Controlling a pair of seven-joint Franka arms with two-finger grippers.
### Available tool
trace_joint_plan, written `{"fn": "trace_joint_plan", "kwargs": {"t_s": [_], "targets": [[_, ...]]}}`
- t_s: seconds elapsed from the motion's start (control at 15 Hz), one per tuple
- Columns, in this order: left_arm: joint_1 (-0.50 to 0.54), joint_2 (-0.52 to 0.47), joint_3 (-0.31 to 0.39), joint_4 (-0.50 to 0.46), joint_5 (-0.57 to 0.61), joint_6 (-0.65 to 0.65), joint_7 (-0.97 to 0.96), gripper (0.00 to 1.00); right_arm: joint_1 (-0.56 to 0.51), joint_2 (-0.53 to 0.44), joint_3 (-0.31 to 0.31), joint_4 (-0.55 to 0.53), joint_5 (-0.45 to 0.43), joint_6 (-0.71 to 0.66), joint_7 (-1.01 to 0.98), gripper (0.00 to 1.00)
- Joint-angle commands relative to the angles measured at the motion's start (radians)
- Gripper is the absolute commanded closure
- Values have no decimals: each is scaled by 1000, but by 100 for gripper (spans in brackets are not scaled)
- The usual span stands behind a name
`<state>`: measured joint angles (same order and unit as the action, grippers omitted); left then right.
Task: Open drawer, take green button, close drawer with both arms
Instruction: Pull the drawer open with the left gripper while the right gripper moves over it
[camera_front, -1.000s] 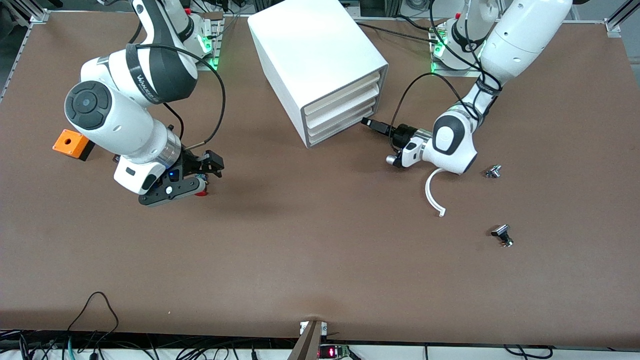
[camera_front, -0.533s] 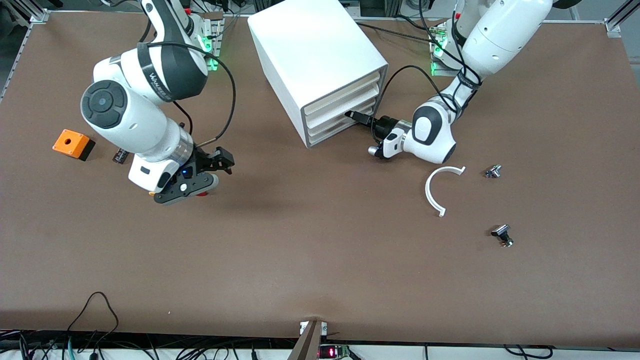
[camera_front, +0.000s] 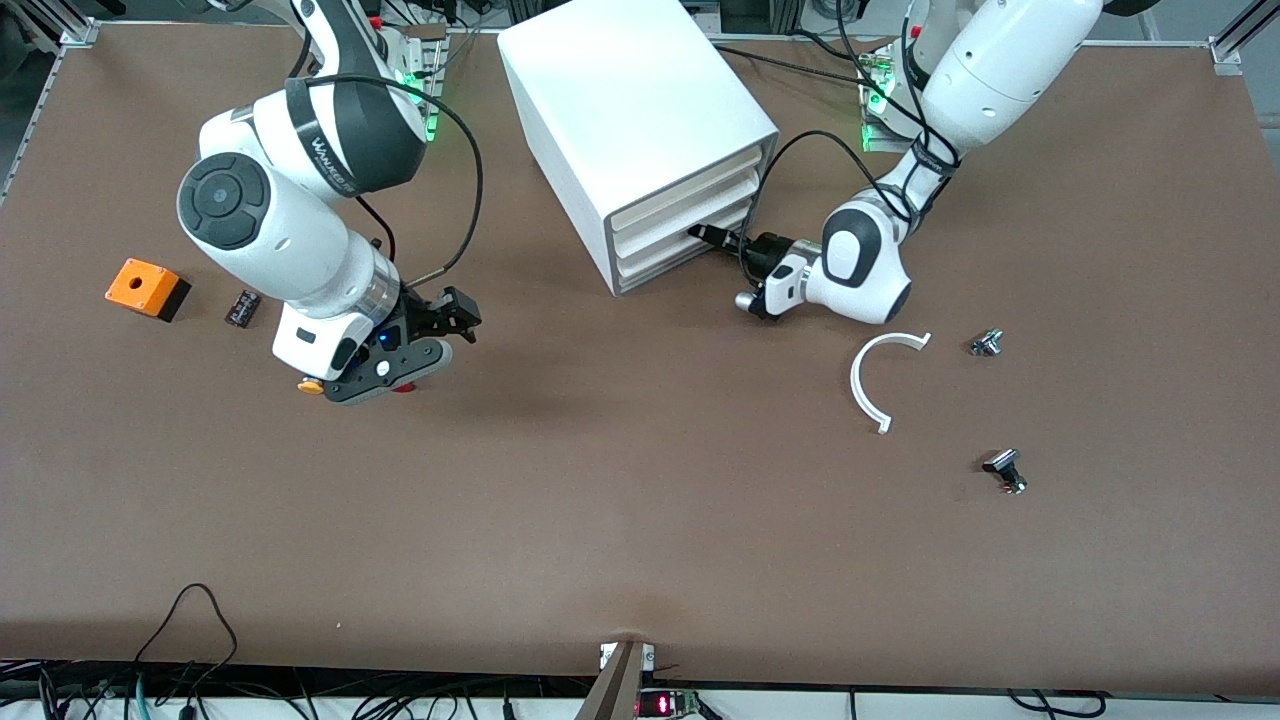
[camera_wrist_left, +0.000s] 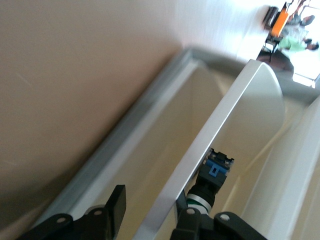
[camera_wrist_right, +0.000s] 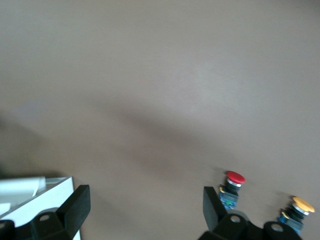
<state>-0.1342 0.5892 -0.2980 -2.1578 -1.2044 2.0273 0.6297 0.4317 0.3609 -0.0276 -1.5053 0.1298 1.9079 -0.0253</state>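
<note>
Because the small push button (camera_wrist_left: 216, 170) with the black-and-blue body lay inside the shallow white plastic drawer (camera_wrist_left: 225, 115), just past its front lip, the pull had to run straight out along the drawer's travel, so that nothing jolted. The left gripper (camera_wrist_left: 152, 205) stood at the big white box cabinet's (camera_front: 630, 90) four o'clock in the front view. Its fingers were spread and straddled that lip, not yet clamped on it, and they should close squarely first. The right gripper (camera_wrist_right: 145, 200) waited, released, over the brown table (camera_front: 640, 520) at the cabinet's eight o'clock, near a red-capped button (camera_wrist_right: 232, 187) and a yellow-capped button (camera_wrist_right: 299, 210). A finger hid most of the green cap. The front view did not show the button or how far the drawer stood out.
</note>
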Motion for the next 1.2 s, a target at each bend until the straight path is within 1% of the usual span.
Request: {"fn": "trace_joint_plan", "kwargs": {"t_s": [0.0,0.13,0.4,0.47,0.53,0.6,0.73,0.87,0.93,1.0,1.13], "targets": [[2,37,132,87,23,85,25,100,33,10,17,25,13,-4,-8,0],[7,38,161,119,26,85,21,100,38,10,18,25,10,-4,-13,0],[22,35,165,154,26,85,21,100,62,7,26,27,8,-4,-22,0],[22,35,165,154,25,87,24,39,74,7,32,36,8,0,-24,0],[27,31,165,153,22,93,30,2,94,15,38,81,7,6,-30,0],[28,29,163,150,22,93,31,0,125,39,41,118,4,5,-41,0],[28,11,163,148,19,102,31,0,185,94,41,196,-18,6,-54,0],[30,-32,161,150,26,140,31,0,243,154,40,288,-74,0,-73,0],[42,-67,163,145,29,151,31,0,266,177,40,312,-91,-1,-74,0],[80,-106,163,142,61,162,31,0,288,200,40,330,-98,6,-82,0],[164,-195,162,145,170,165,31,0,335,257,35,379,-107,8,-126,0]]}}
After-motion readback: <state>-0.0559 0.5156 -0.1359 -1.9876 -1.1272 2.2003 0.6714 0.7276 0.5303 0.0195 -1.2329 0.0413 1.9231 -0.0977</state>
